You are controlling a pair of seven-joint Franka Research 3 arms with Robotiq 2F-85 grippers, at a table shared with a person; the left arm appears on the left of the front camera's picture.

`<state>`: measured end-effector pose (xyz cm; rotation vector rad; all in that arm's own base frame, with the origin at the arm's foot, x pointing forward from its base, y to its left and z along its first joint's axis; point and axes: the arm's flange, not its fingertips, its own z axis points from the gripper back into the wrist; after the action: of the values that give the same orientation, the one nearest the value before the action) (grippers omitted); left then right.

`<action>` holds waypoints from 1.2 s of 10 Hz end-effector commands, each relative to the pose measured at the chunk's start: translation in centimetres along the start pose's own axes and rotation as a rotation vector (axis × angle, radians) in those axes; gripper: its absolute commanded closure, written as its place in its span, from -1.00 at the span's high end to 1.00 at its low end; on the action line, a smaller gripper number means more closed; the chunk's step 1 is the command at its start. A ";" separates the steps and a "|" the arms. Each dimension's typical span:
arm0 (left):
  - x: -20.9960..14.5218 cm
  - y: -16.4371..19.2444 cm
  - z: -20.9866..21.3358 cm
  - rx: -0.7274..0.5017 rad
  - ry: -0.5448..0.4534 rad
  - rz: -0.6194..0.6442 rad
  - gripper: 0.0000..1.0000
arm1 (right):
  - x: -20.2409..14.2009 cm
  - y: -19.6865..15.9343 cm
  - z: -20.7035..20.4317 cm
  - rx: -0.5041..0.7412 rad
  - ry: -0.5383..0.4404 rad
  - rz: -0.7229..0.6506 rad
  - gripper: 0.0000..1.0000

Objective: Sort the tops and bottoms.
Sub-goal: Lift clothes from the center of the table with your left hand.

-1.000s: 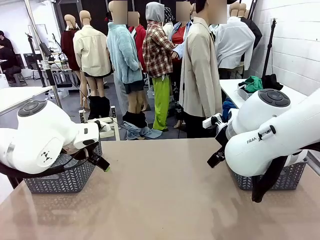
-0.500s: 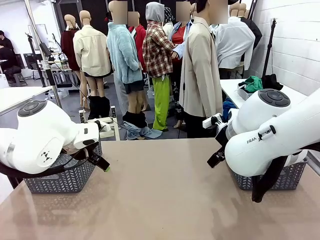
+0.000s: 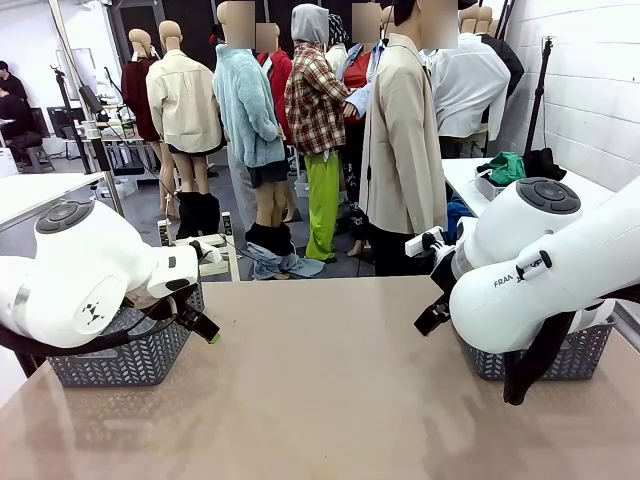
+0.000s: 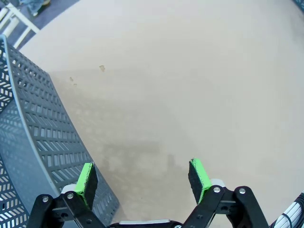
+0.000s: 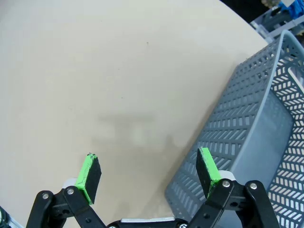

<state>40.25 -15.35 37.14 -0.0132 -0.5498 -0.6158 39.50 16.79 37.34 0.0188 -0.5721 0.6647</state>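
Observation:
A bright green garment (image 3: 505, 166) and a black one (image 3: 543, 162) lie on a white side table at the back right, far from both arms. My left gripper (image 4: 142, 178) hangs open over the tan tabletop (image 4: 190, 85), nothing between its green pads, right beside a grey basket (image 4: 33, 133). My right gripper (image 5: 149, 171) is open too and holds nothing, with its right pad over the wall of another grey basket (image 5: 251, 142). In the front view the left gripper (image 3: 200, 325) points down and inward by the left basket (image 3: 120, 362).
A person in a beige blazer (image 3: 400, 150) stands at the table's far edge. The right basket (image 3: 585, 355) sits behind my right arm (image 3: 530, 270). A second table (image 3: 40, 190) stands at the far left.

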 end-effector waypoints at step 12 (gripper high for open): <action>-10.8 21.6 15.4 0.235 -0.147 0.353 1.00 | -11.3 -14.7 18.5 -0.457 -0.427 -0.462 1.00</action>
<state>37.91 10.31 49.97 0.0723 -0.7573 -0.2237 37.54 -3.26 56.57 -0.1607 -1.0558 0.1325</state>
